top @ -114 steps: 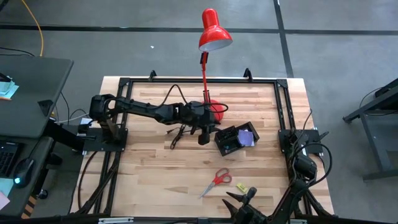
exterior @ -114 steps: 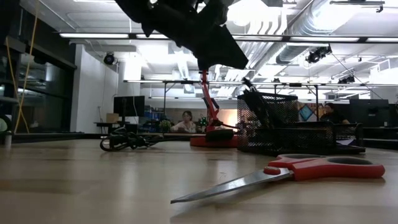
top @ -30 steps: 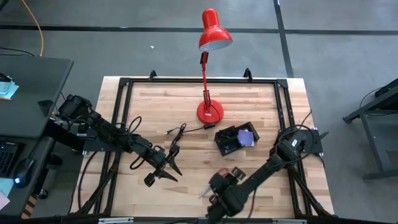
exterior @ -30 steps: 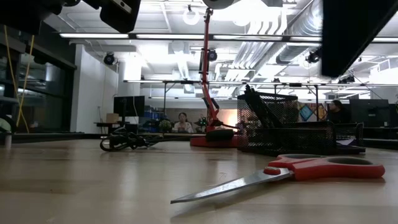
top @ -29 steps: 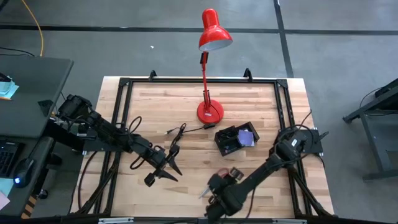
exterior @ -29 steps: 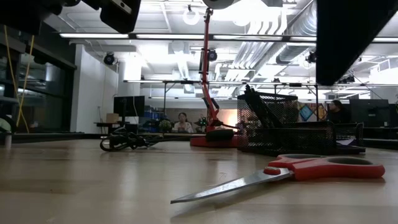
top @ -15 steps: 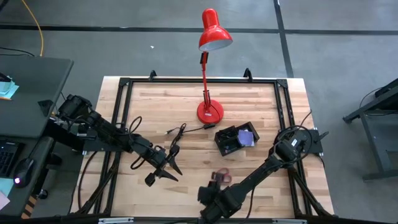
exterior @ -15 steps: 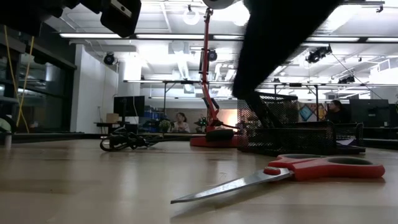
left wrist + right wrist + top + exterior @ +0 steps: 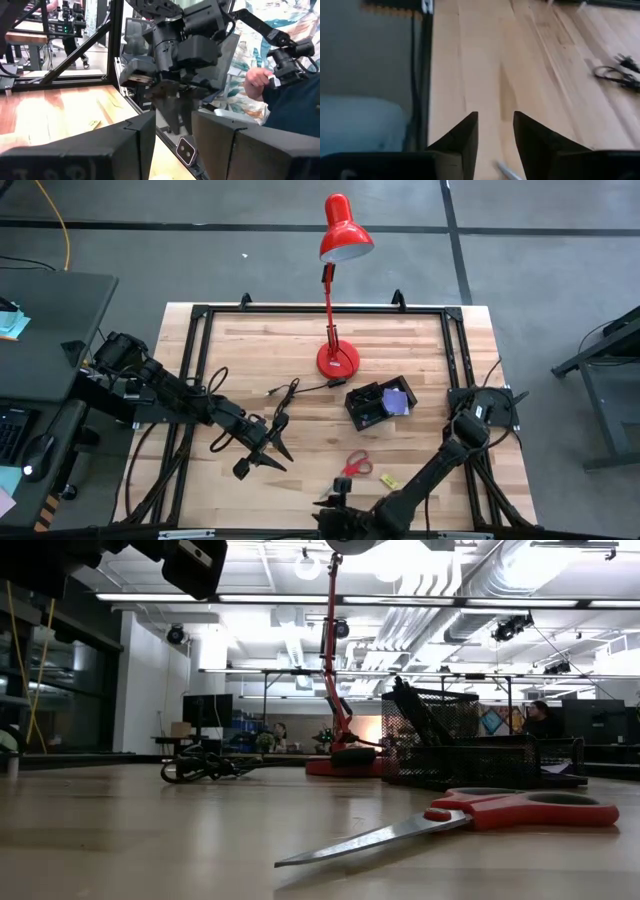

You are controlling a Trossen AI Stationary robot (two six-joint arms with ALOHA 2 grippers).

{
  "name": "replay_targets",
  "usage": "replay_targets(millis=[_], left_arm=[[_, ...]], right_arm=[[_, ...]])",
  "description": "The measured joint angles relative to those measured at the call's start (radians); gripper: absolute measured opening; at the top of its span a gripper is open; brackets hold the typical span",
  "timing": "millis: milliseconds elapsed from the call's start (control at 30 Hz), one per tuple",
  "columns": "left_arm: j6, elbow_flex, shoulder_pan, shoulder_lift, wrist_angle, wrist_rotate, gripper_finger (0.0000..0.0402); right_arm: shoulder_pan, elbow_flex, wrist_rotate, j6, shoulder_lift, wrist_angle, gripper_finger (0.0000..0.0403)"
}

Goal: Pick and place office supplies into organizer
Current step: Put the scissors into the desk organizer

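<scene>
The red-handled scissors (image 9: 351,466) lie flat on the table near its near edge, large in the low view (image 9: 470,813). A tiny yellow-green piece (image 9: 388,480) lies to their right. The black organizer (image 9: 378,405) stands mid-table with a purple pad (image 9: 399,400) in it. My right gripper (image 9: 335,508) is open at the near edge, above the scissors' blade tip (image 9: 506,171), touching nothing. My left gripper (image 9: 264,455) is open and hovers left of the scissors.
The red desk lamp's base (image 9: 338,360) stands beyond the organizer, and a black coiled cable (image 9: 284,393) lies to its left. Bare wood stretches between the cable and the scissors. A person's hand (image 9: 257,79) shows off the table past my right arm.
My right arm has swung from above the scissors toward the table's near edge and a little left, leaving the low view and uncovering the scissors' handles and the yellow-green piece. The scissors have stayed where they were.
</scene>
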Motion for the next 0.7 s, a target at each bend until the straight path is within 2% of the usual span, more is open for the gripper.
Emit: replay_targets(millis=[100, 200, 333, 433, 567, 700], left_arm=[[0.001, 0.0, 0.0, 0.0, -0.002, 0.0, 0.0115], [0.016, 0.0, 0.0, 0.0, -0.002, -0.005, 0.0115], [0.019, 0.0, 0.0, 0.0, -0.003, -0.006, 0.0115], [0.022, 0.0, 0.0, 0.0, -0.003, -0.007, 0.0115], [0.03, 0.0, 0.0, 0.0, -0.006, -0.007, 0.0115], [0.033, 0.0, 0.0, 0.0, -0.018, -0.04, 0.0115]], right_arm=[[0.005, -0.108, 0.018, -0.042, -0.012, 0.188, 0.0107], [0.011, -0.271, -0.009, -0.087, -0.057, 0.352, 0.0094], [0.028, -0.483, 0.101, -0.005, -0.252, 0.388, 0.008], [0.032, -0.649, 0.111, 0.046, -0.427, 0.404, 0.0074], [0.031, -0.895, 0.048, 0.171, -0.637, 0.519, 0.0069], [0.031, -1.058, -0.022, 0.267, -0.765, 0.537, 0.0068]])
